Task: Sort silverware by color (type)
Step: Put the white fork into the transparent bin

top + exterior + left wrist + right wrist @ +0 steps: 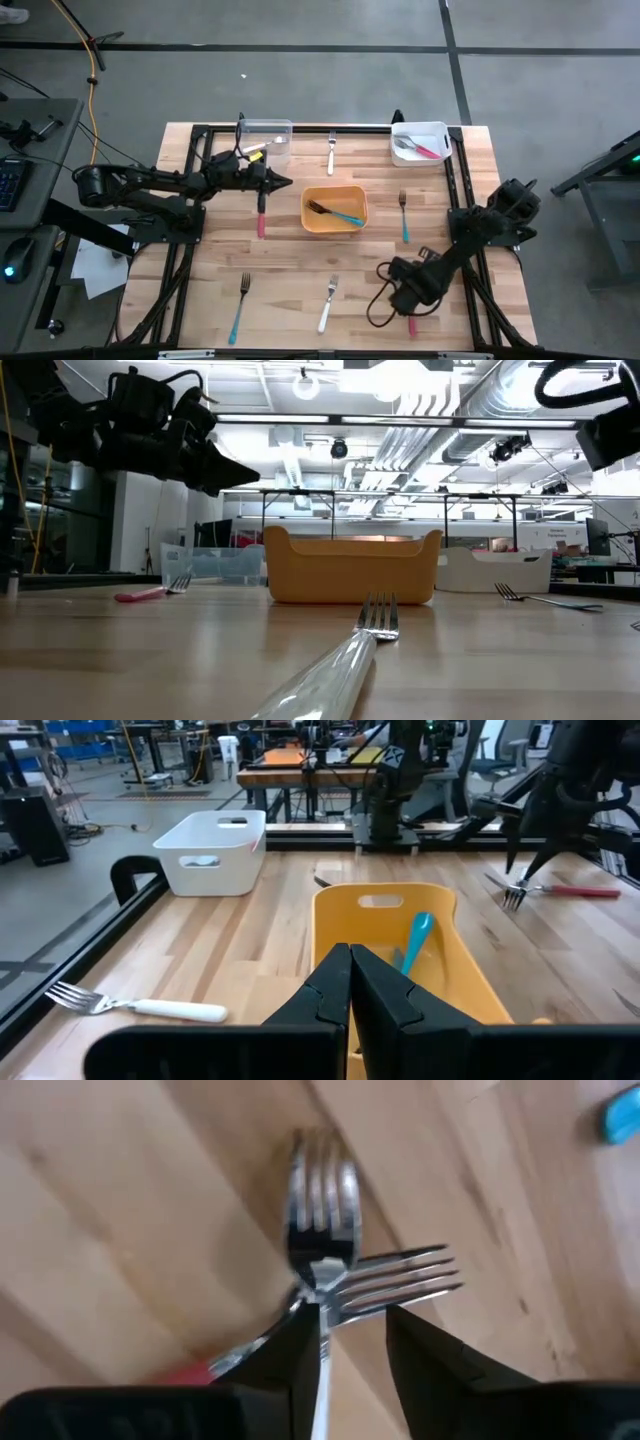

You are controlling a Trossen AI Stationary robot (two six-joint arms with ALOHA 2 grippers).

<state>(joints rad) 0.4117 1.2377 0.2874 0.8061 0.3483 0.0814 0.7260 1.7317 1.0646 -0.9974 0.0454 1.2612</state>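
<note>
Forks lie spread on the wooden table (300, 270). My left gripper (287, 182) hovers shut and level beside the yellow bin (335, 226), above a red-handled fork (262, 218). A teal-handled fork (415, 938) lies in that bin. My right gripper (350, 1355) points down at the near right, open, over two forks crossed at their necks: a silver one (322, 1200) and a red-handled one (400, 1280). The red handle (411, 326) sticks out below the gripper. The white bin (420, 130) holds a pink-handled fork (428, 151). My right gripper comes from above, pointing down, over the crossing of the two forks. The silver fork's handle (321, 1380) runs along the inner side of one finger (295, 1365). Whether the finger touches it I cannot tell. My left gripper touches nothing.
A clear bin (266, 127) stands at the far left. Loose forks lie on the table: white-handled (331, 157) at the far middle, blue-handled (404, 222) right of the yellow bin, blue-handled (238, 318) and white-handled (326, 312) near the front edge.
</note>
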